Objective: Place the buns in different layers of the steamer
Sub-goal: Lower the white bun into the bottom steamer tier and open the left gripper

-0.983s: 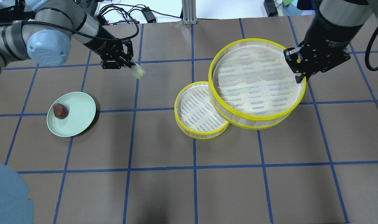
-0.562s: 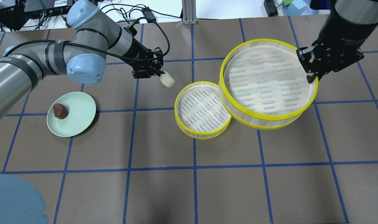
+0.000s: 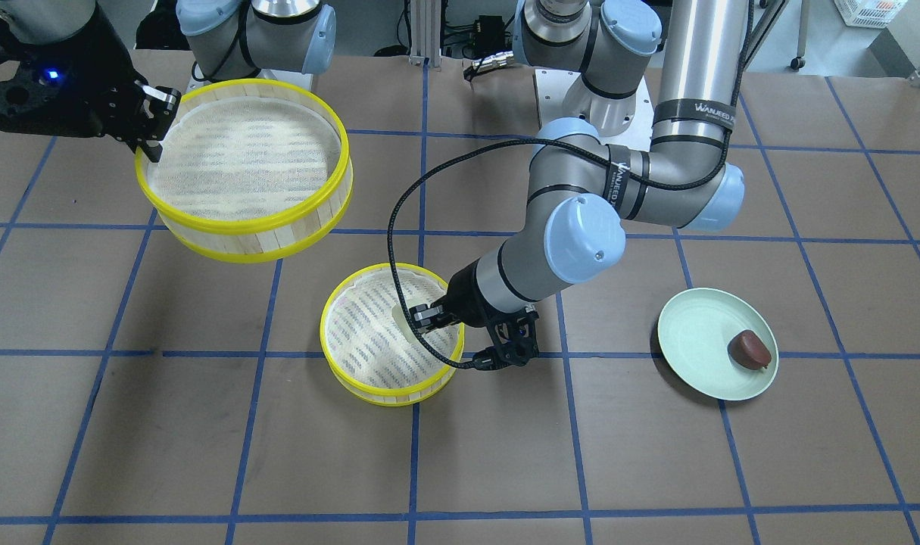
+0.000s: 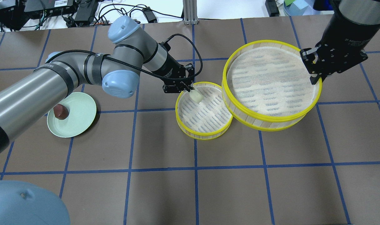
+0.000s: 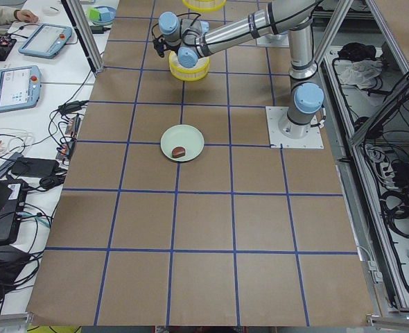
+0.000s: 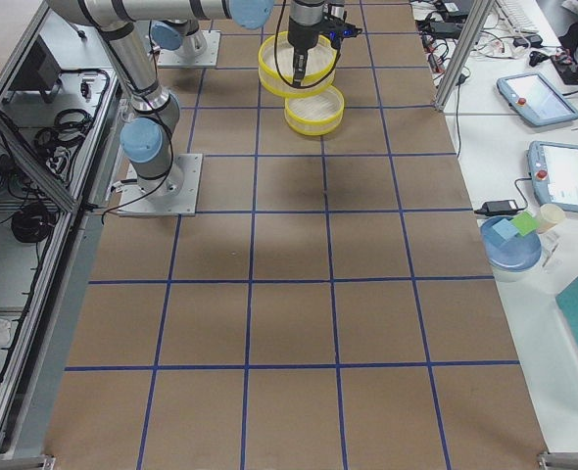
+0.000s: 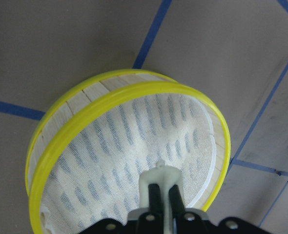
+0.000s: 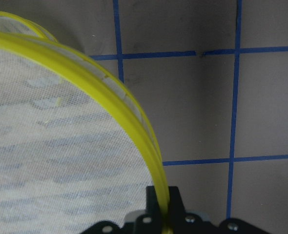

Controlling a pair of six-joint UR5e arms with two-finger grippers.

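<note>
The left gripper (image 4: 191, 92), fingers pinched on a pale cream bun (image 4: 196, 96), holds it just inside the rim of the round slat-walled, yellow-rimmed steamer tray (image 4: 204, 134) resting near the worktop's middle. Whether the bun touches the mesh is unclear. The right gripper (image 4: 315, 80) clamps the rim of the second matching tray (image 4: 271, 118), raised alongside. This looks like the first placement. Next, lower and release, then fetch the dark brown bun (image 4: 61, 112) from the pale green plate (image 4: 82, 117).

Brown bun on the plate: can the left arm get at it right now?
Likely not yet: the left tool holds the white bun over the small tray. Nothing covers the brown bun.
</note>
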